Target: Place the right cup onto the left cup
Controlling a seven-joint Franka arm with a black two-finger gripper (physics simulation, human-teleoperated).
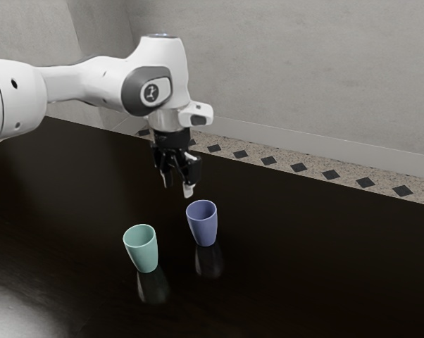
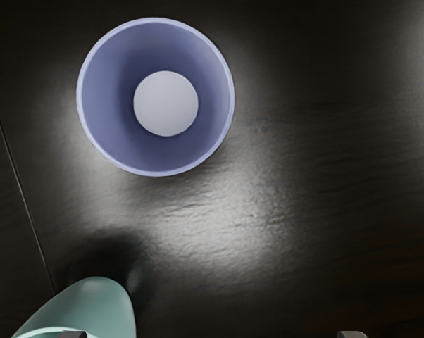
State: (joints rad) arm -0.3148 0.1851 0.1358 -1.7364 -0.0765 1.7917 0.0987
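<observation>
Glossy black table (image 1: 303,267) bears a purple cup (image 1: 204,227) and a green cup (image 1: 143,251) — the latter cut off in the wrist view — while the gripper (image 1: 178,188) hangs higher, jaws spread.

A dark, glossy table (image 1: 310,274) is noted; a green cup (image 1: 144,255) and a purple cup (image 1: 203,229) are supported upright, apart.

Glossy dark table (image 1: 325,267), grey wall (image 1: 296,63), pale baseboard (image 1: 296,139) and speckled floor (image 1: 284,163) with black diamonds (image 1: 298,167).
</observation>
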